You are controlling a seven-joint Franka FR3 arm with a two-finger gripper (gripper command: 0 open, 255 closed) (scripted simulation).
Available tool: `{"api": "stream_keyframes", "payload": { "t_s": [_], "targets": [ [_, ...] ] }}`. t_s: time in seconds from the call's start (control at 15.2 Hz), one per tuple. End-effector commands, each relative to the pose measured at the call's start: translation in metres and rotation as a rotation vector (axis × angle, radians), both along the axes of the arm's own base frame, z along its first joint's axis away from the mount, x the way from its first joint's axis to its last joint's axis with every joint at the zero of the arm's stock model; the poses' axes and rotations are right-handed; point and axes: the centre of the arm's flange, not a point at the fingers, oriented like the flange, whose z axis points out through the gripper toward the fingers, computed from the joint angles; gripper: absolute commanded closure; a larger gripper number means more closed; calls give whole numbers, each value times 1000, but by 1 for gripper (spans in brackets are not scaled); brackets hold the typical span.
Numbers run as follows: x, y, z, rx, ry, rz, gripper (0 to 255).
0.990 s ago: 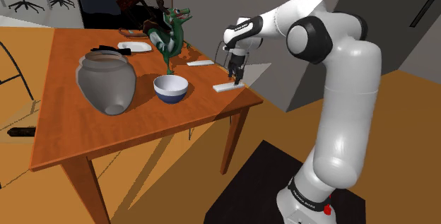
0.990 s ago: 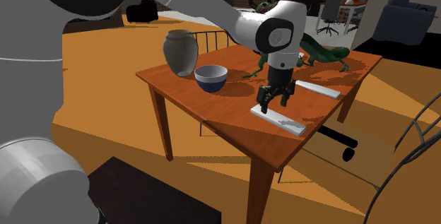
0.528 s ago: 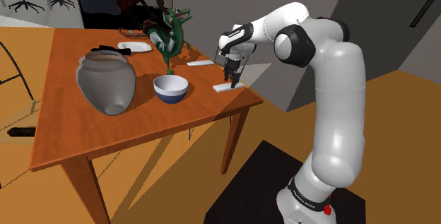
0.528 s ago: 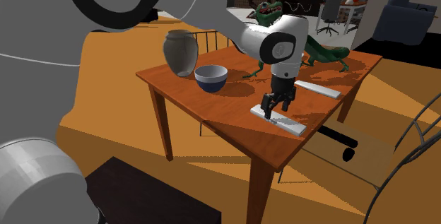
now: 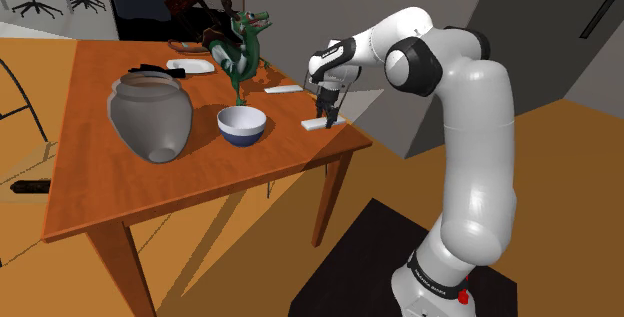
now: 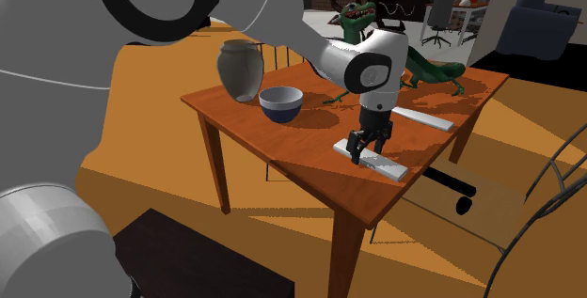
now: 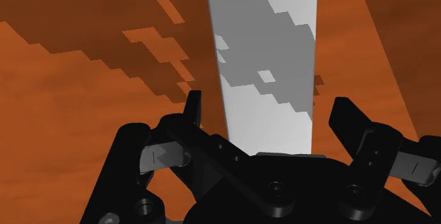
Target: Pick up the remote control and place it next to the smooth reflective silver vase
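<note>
The remote control [image 5: 314, 124] [image 6: 384, 164] is a flat white slab lying near the table corner closest to the stand. My gripper [image 5: 326, 117] [image 6: 356, 153] is down over one end of it, open. In the wrist view the remote [image 7: 265, 53] runs between the two black fingers [image 7: 192, 109], which stand either side of it without clasping it. The vase [image 5: 150, 115] [image 6: 239, 69] is a rounded grey pot, standing well away on the far side of a bowl from the gripper.
A white and blue bowl [image 5: 241, 125] [image 6: 280, 102] sits between vase and remote. A green dragon figure [image 5: 240, 45] [image 6: 428, 66], a second white slab [image 5: 284, 90] [image 6: 421, 118] and a white dish [image 5: 190, 67] lie on the wooden table [image 5: 200, 180]. The table edge is close beside the remote.
The gripper has come down from above the remote until its fingers straddle it. The remote has not moved.
</note>
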Motion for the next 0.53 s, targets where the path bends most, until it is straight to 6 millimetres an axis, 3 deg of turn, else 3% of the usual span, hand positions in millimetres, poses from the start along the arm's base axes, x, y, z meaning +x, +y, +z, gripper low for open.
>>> {"api": "stream_keyframes", "payload": {
  "t_s": [0.0, 0.07, 0.13, 0.46],
  "targets": [
    [0, 0, 0, 0, 0, 0, 0],
    [0, 0, 0, 0, 0, 0, 0],
    [0, 0, 0, 0, 0, 0, 255],
    [0, 0, 0, 0, 0, 0, 255]
  ]
}}
